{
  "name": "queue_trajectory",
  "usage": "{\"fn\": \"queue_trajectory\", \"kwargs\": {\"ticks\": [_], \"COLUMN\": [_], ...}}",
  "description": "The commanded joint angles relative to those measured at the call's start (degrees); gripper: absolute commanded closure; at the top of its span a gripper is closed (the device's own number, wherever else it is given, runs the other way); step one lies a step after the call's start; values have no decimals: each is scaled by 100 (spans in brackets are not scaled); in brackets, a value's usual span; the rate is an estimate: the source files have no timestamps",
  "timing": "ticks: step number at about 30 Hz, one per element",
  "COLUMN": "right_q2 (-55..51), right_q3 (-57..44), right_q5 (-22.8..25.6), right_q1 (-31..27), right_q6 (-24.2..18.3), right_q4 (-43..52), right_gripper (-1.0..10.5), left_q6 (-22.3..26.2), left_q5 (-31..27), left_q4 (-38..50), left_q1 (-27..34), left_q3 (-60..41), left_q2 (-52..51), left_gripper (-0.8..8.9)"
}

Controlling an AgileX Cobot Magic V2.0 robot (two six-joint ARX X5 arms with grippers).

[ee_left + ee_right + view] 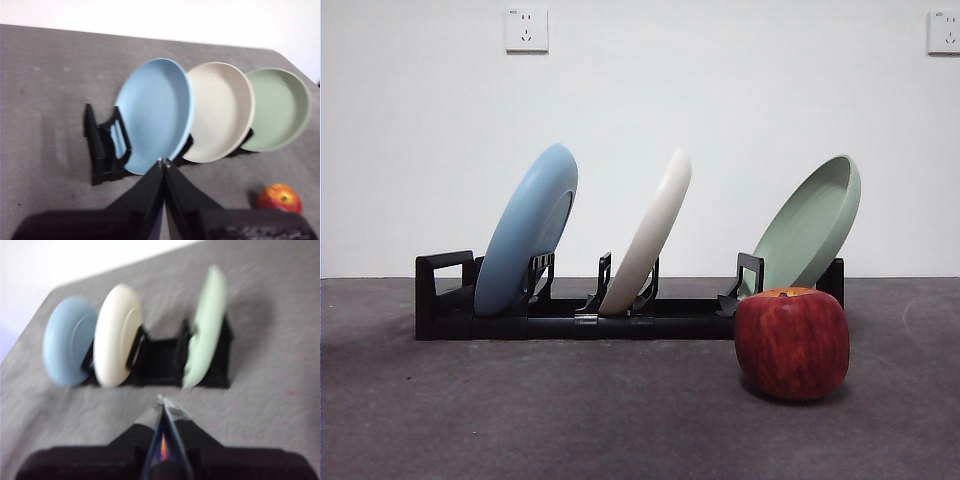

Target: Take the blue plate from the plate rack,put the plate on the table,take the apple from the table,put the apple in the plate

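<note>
The blue plate (528, 232) (156, 114) (67, 340) leans in the leftmost slot of the black plate rack (570, 318) (102, 145) (162, 360). A dark red apple (792, 343) (280, 198) rests on the grey table (520, 420) in front of the rack's right end. My left gripper (164, 162) is shut and hovers above and in front of the blue plate, holding nothing. Blurred in its own view, my right gripper (162, 400) is shut and high above the table on the rack's other side. Neither arm shows in the front view.
A cream-white plate (650, 235) (220, 110) (117, 332) stands in the rack's middle slot and a pale green plate (812, 225) (277, 107) (205, 325) in the right one. Two wall sockets (526, 30) hang on the white wall behind.
</note>
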Motion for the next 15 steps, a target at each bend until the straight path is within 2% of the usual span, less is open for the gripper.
{"fn": "queue_trajectory", "kwargs": {"ticks": [1,3,5,6,9,10,15], "right_q2": [459,695,863,933,1056,1093,1099], "right_q3": [413,581,667,693,704,704,706], "right_q5": [-308,-498,-538,-540,-573,-579,-579], "right_q1": [-13,-13,-13,-13,-13,-13,-13], "right_q6": [-579,-723,-721,-721,-719,-717,-713], "right_q4": [-407,-564,-610,-619,-621,-623,-619], "right_gripper": [944,934,860,793,583,527,533], "left_q6": [369,433,518,516,481,457,162], "left_q5": [247,398,538,601,693,702,798], "left_q4": [-422,-645,-769,-780,-645,-570,251], "left_q1": [13,7,2,2,-13,-44,-407], "left_q3": [538,822,1008,1067,1110,1110,1244], "left_q2": [450,710,925,1019,1246,1355,2199], "left_gripper": [816,813,798,742,423,383,383]}}
